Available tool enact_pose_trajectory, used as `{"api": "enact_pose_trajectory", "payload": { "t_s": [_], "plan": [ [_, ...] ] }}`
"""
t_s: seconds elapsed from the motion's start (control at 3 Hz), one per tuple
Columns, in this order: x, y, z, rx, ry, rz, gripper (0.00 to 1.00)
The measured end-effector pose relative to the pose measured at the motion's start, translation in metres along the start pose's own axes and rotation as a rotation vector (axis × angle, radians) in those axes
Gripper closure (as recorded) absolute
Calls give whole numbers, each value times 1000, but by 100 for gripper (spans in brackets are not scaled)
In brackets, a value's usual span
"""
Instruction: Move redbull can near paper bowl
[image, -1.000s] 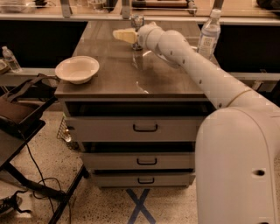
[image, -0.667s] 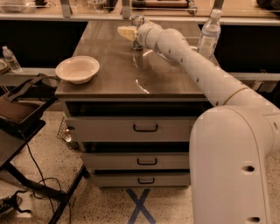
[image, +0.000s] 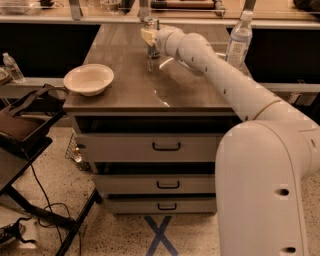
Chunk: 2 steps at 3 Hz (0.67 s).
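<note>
The redbull can (image: 151, 23) stands upright near the far middle of the brown table top (image: 125, 95); its shiny top rim shows above my gripper. My gripper (image: 149, 38) is at the can's middle, its cream-coloured end covering part of the can's body. The arm reaches in from the right across the table. The paper bowl (image: 88, 78) sits off-white and empty at the table's front left corner, well to the left of and nearer than the can.
A clear water bottle (image: 238, 41) with a white cap stands at the table's far right. Drawers (image: 165, 146) are below the table top. A dark stand (image: 20, 130) and cables are on the left; another small bottle (image: 12, 67) stands far left.
My gripper has moved a little to the left and closed in on the can. The can has shifted a little to the left; the bowl has not moved.
</note>
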<state>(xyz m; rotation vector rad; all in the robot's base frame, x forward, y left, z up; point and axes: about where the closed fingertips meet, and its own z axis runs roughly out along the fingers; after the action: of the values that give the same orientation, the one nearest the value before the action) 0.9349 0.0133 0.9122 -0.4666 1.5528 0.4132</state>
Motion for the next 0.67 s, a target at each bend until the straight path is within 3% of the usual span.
{"api": "enact_pose_trajectory", "payload": {
  "t_s": [0.33, 0.67],
  "plan": [
    [1, 3, 2, -4, 1, 1, 100],
    [-3, 3, -1, -8, 1, -5, 100]
  ]
}}
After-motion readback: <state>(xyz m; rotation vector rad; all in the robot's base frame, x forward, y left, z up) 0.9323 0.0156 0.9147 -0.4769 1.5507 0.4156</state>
